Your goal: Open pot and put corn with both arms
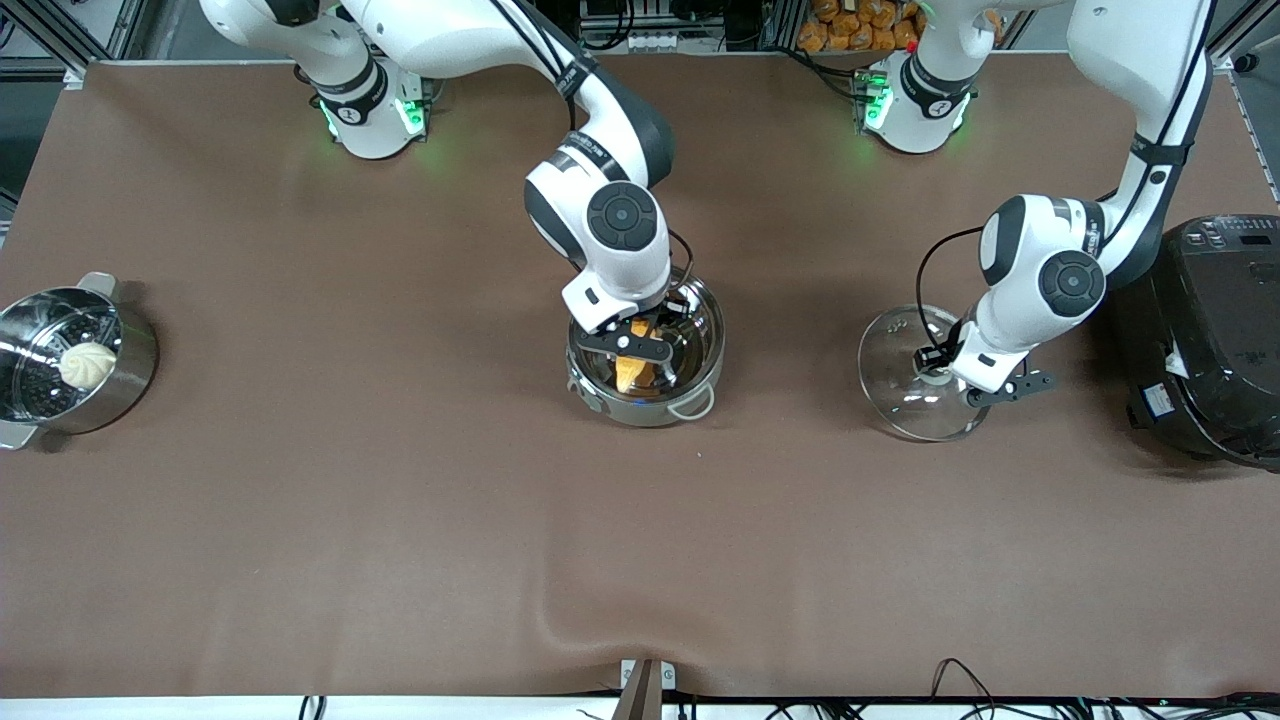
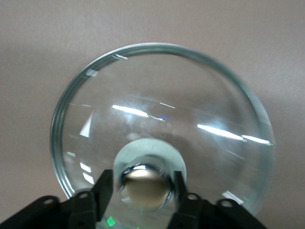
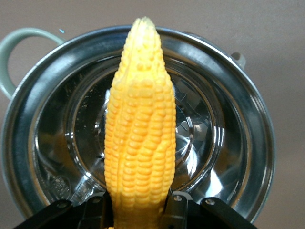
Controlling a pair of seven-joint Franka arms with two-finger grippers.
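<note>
Brown cloth covers the whole table (image 1: 400,560), and your round shiny stainless-steel pot (image 1: 690,350) stands open at its middle. The right gripper (image 1: 632,345) hangs over the pot's mouth, its fingers clamped on the thick end of the yellow-orange corn cob (image 3: 140,143), which points across the mirror-like bowl (image 3: 224,138) above the bottom. Toward the left arm's end of the table, the clear glass dome lid (image 1: 905,385) sits beside the pot, well apart from it, with the left gripper (image 2: 144,188) opening around its copper knob (image 2: 144,187); whether the lid rests on the cloth I cannot tell. You are at the placing step, as I judge it: the pot is uncovered and the corn not yet released. Next, lower the cob until it lies inside, then part the fingers and lift straight up, minding the rim.
</note>
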